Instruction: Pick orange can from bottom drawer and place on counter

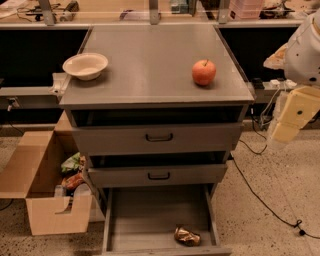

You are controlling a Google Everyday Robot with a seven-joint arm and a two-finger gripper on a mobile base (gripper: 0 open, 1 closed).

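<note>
- Orange can [187, 236] lies on the open bottom drawer [150, 215] floor, near its front right corner.
- Gripper [292, 117] hangs right of the counter [150, 65], well apart from it; it is fully open and holds nothing.

Setting is read as a robotics lab or workshop test area rather than a home. A speckled hard floor [270, 210] is seen, with a black cable [260, 194] trailed loose across it. A grey metal drawer unit [200, 138] is set on this floor, its counter [150, 60] dressed with an apple [204, 72] and a bowl [85, 66]. Behind it, a tan bench [125, 19] with metal posts [47, 11] is cluttered with gear. An open cardboard box [35, 175] stuffed with packets [72, 165] is left at lower left. The gripper [292, 117] of a white robot arm [305, 50] is held at the right edge, beside the counter.
</note>
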